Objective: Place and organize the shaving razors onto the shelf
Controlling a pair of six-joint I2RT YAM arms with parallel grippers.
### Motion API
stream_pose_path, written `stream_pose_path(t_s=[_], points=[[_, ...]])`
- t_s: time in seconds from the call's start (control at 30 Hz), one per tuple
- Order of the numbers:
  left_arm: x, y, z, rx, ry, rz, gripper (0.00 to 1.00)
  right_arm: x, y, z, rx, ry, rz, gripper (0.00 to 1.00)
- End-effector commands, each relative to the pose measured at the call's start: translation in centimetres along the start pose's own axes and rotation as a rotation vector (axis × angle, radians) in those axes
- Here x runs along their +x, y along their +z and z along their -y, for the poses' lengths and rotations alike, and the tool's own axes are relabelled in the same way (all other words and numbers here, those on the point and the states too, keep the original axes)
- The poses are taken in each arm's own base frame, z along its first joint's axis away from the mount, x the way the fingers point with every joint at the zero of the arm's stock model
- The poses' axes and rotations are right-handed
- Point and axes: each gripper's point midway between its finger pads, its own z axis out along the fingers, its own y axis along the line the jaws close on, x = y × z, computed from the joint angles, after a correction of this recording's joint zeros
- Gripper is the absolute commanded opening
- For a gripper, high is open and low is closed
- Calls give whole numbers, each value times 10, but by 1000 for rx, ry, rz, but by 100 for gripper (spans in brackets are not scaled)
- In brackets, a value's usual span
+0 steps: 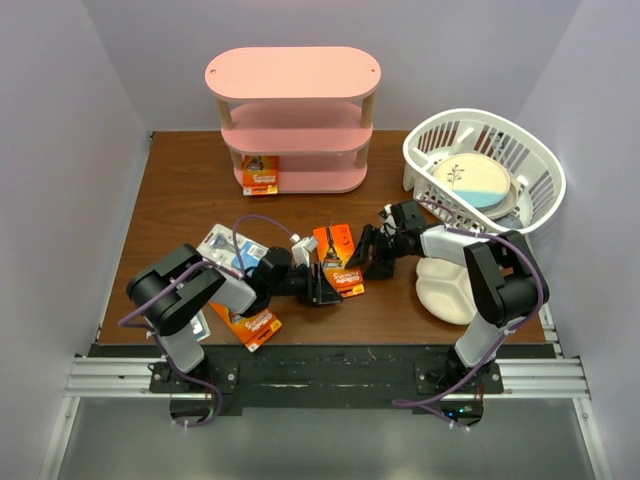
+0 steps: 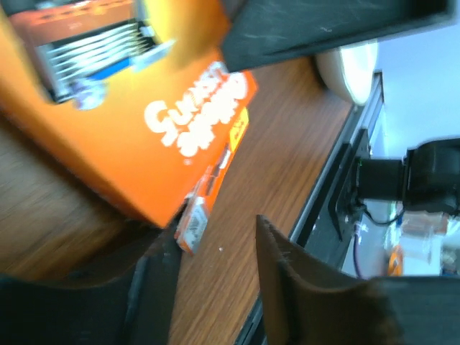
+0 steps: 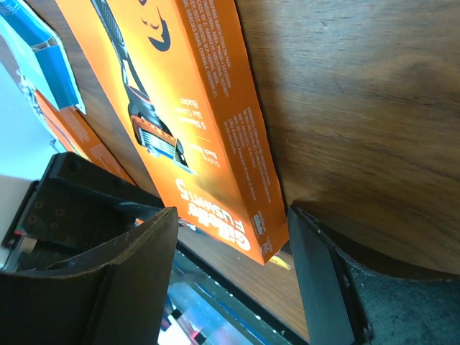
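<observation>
An orange razor pack [image 1: 340,262] lies flat on the wooden table [image 1: 190,200], between the two grippers. The right gripper [image 3: 233,223] has its fingers spread wide, and the pack's near end reaches in between the tips; whether either tip touches it cannot be told. The left gripper [image 2: 215,244] is partly open and closing, with the pack's corner just ahead of its fingertips. A second orange pack [image 1: 260,175] sits on the bottom tier of the pink shelf [image 1: 293,72], well apart from both.
</observation>
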Motion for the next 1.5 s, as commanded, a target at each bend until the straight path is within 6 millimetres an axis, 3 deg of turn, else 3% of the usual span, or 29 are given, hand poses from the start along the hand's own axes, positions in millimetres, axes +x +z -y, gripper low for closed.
stream_pose_path(t_s=[0.0, 0.13, 0.27, 0.4, 0.47, 0.6, 0.9, 1.07, 1.23, 1.47], points=[[3, -3, -25, -109, -60, 18, 39, 17, 4, 26, 95, 41, -35, 67], [-7, -12, -32, -122, -60, 41, 18, 12, -4, 20, 88, -14, -10, 67], [-19, -24, -46, -163, 1, 24, 0, -3, -24, 4, 72, -160, 56, 67], [-35, -35, -45, -151, 120, 36, 0, -15, -43, -8, 64, -290, 114, 67], [-45, -37, -34, -113, 229, 46, 0, -20, -53, -10, 71, -327, 149, 67], [-57, -40, -13, -47, 412, 7, 0, -25, -67, -8, 83, -357, 195, 68], [-73, -60, 2, -19, 620, 7, 0, -51, -93, 1, 129, -386, 286, 69], [-88, -68, 7, -18, 842, 40, 0, -65, -99, 3, 140, -391, 313, 69], [-98, -70, 1, -35, 1041, 45, 0, -65, -98, 11, 154, -382, 296, 69], [-125, -73, -4, -77, 1137, 106, 0, -61, -96, 21, 168, -369, 286, 69]])
